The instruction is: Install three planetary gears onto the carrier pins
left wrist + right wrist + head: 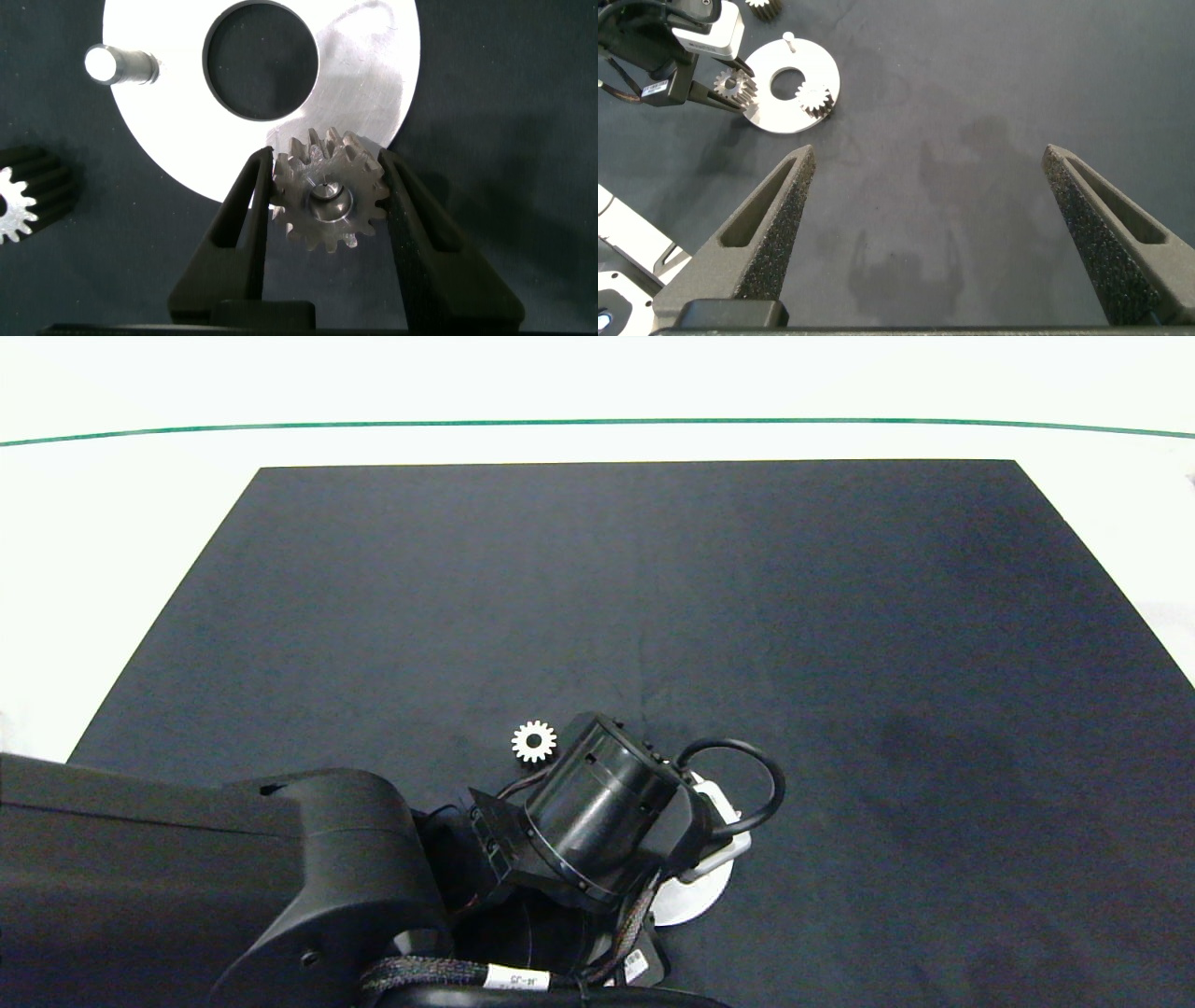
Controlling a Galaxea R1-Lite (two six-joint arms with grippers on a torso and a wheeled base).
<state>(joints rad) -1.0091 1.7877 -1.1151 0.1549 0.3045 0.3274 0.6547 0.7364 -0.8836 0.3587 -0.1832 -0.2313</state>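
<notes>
One gear (815, 98) seated; left gripper (327, 201) clamps a second gear (329, 202) on its pin; third gear (534, 741) waits on the table (840, 663). Right gripper (929, 224) is spread apart.

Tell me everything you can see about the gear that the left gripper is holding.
The held gear is a small silvery metal spur gear with pointed teeth. A pin end shows in its centre hole. The left gripper has its two dark fingers closed on opposite sides of it. It sits at the edge of the white disc, over the dark mat.
</notes>
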